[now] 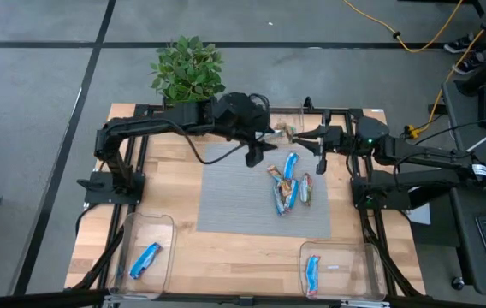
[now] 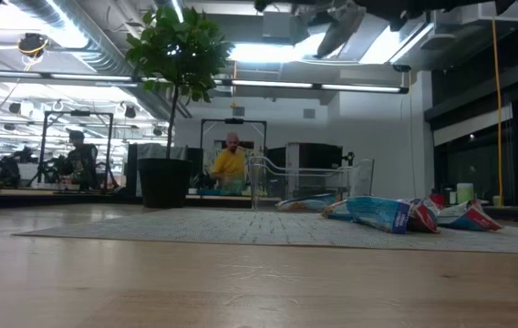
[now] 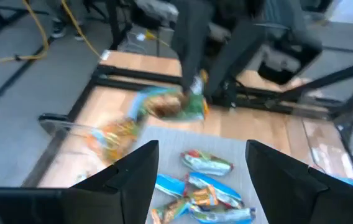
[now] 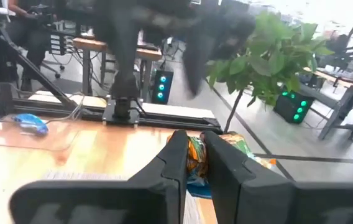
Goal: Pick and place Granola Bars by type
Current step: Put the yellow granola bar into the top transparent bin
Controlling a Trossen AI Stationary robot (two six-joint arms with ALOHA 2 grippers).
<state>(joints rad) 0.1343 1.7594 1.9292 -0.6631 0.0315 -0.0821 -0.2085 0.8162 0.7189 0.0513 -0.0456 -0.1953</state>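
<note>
High view: right gripper (image 1: 293,134), bar (image 1: 284,133) clamped, near table's (image 1: 183,248) far edge.

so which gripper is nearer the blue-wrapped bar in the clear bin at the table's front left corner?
Left. The left gripper hangs open over the grey mat's far edge, diagonally across from that blue-wrapped bar; the right gripper, shut on an orange-green bar, is farther right.

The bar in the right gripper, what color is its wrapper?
Orange and green, on the bar in the right gripper; the right wrist view shows it best.
</note>
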